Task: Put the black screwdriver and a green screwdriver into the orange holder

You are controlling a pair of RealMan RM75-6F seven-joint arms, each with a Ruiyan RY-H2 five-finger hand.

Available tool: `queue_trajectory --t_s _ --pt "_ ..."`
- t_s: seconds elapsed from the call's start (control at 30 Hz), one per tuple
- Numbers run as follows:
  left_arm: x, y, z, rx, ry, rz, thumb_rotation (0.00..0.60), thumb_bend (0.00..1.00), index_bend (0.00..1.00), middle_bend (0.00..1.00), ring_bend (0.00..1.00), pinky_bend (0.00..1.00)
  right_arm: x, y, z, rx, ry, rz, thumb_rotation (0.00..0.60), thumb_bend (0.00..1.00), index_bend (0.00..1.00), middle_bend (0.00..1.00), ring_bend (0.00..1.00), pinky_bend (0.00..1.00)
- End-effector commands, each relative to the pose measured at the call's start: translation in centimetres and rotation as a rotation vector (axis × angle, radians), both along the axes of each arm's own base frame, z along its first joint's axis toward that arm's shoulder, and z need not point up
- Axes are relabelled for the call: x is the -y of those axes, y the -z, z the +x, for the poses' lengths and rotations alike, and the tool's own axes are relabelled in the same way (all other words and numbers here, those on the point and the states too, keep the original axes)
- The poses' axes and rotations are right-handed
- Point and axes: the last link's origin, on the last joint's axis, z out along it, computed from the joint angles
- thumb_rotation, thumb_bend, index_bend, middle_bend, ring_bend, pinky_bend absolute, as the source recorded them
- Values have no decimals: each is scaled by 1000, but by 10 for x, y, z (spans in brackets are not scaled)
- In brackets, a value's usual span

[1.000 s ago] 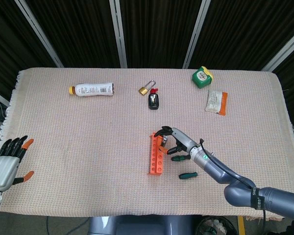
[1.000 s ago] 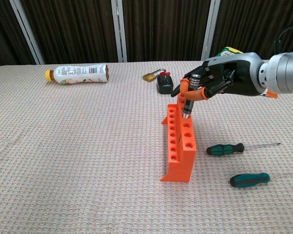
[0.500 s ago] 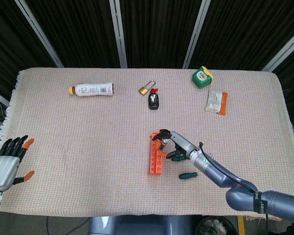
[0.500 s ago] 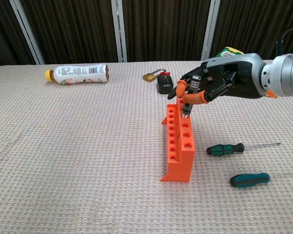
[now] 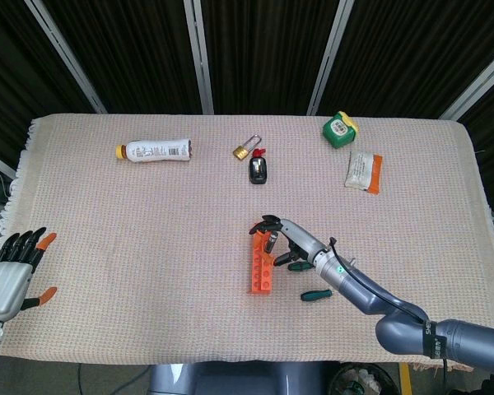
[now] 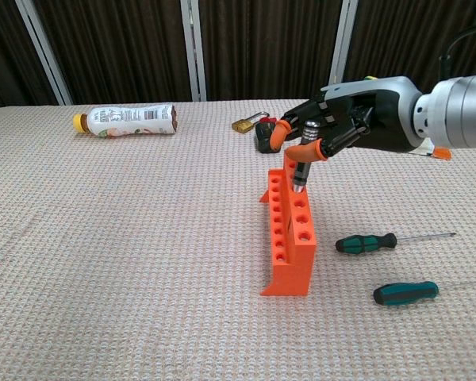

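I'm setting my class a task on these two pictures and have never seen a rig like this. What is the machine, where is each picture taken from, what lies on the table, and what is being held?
It is a two-armed robot with human-like hands. One camera looks down from its head, the other forward from its chest. The right hand holds the black screwdriver upright, tip down over the far end of the orange holder. The left hand waits open at the table's edge. Two green screwdrivers lie beside the holder. Further back are a bottle, a padlock, a tape measure and a packet.
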Motion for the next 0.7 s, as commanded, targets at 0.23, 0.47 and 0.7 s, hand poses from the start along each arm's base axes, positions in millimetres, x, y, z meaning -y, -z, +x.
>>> queue_trajectory --t_s 0.23,0.47,0.7 --pt "-1 0 -1 1 -2 -2 600 191 88 0 0 0 4 -9 -2 2 18 -33 600 403 470 234 0 0" --pt "-1 -1 0 6 1 0 600 191 88 0 0 0 2 -21 -3 26 26 -59 600 403 467 235 24 0" --pt "-1 0 1 9 6 -3 600 190 88 0 0 0 -3 -26 -4 51 34 -59 600 403 467 243 83 65"
